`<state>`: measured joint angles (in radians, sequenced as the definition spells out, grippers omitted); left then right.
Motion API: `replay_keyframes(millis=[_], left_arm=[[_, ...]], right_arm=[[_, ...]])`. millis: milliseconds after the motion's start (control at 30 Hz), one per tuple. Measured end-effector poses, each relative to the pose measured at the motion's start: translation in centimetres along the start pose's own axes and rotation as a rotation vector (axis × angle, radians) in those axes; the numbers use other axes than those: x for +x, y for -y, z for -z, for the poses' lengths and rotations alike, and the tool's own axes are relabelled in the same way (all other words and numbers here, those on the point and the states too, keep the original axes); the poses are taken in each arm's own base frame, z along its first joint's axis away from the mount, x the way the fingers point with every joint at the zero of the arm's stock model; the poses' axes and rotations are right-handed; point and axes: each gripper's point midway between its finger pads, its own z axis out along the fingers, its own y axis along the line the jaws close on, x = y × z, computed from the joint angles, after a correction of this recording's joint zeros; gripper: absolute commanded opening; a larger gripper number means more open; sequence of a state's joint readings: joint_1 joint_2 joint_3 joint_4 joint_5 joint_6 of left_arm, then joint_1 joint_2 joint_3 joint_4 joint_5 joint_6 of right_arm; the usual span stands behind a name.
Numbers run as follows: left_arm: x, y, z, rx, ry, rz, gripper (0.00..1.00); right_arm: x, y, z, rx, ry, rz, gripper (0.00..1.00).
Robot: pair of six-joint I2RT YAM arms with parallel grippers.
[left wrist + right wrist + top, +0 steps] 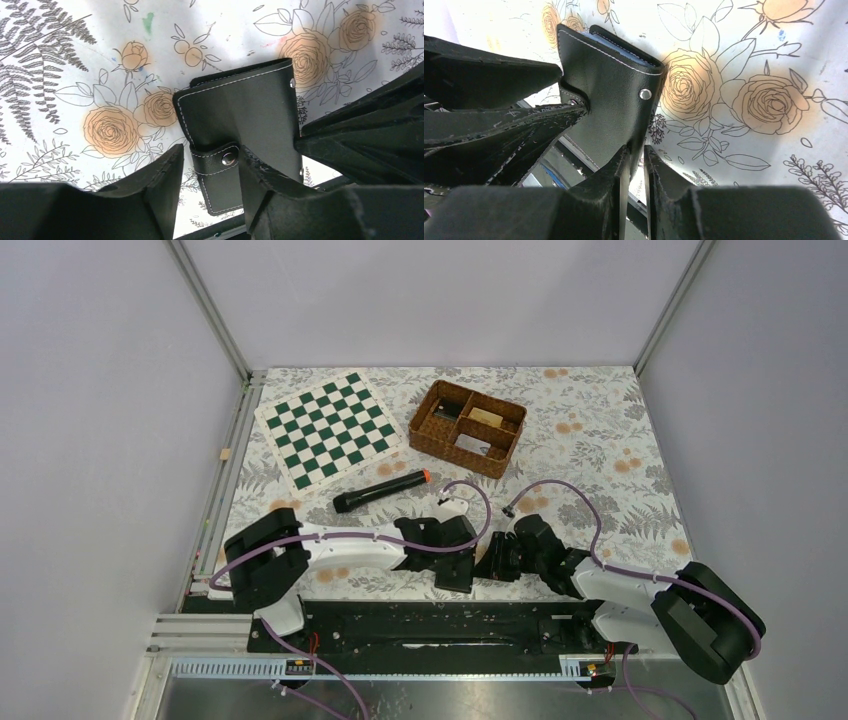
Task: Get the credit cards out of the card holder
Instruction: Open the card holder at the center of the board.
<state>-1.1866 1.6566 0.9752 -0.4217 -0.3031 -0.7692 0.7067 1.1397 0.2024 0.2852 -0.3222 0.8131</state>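
Observation:
The card holder (496,560) is a closed black wallet with white stitching, held just above the flowered table near its front edge. In the left wrist view the card holder (240,107) shows its snap tab (220,161) fastened. My left gripper (210,160) is open, its fingers on either side of the tab; the left finger stands clear of it. My right gripper (636,150) is shut on the right edge of the card holder (609,85). A blue-grey inner panel (621,47) shows at its top edge. The credit cards are hidden.
A green-and-white chessboard mat (330,430) lies at the back left. A brown wicker basket (467,427) with compartments stands at the back middle. A black cylinder with an orange tip (380,490) lies just behind the grippers. The black rail (440,625) runs along the front edge.

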Motion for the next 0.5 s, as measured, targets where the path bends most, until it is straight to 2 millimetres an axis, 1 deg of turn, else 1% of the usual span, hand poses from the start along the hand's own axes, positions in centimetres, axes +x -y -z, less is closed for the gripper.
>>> replay_keyframes(millis=[100,200,300,400,500], left_arm=[[0.1,-0.4,0.3,-0.018,-0.002,-0.007,0.47],[0.1,-0.7,0.9,-0.033,-0.002,-0.021,0.43],[0.0,-0.3,1.5,-0.028,0.006,-0.035,0.39],[-0.4,0.3,2.0,-0.016,0.021,-0.044,0.38],[-0.8,0.6,2.2,-0.01,0.03,-0.042,0.38]], right_arm=[[0.0,0.0,0.0,-0.001,0.0,-0.003,0.22],[-0.1,-0.3,0.3,-0.009,0.005,-0.009,0.21],[-0.6,-1.6,1.1,-0.051,0.036,-0.005,0.2],[-1.5,-3.1,2.2,-0.105,0.082,0.006,0.18],[-2.0,-4.0,2.7,-0.139,0.111,0.005,0.16]])
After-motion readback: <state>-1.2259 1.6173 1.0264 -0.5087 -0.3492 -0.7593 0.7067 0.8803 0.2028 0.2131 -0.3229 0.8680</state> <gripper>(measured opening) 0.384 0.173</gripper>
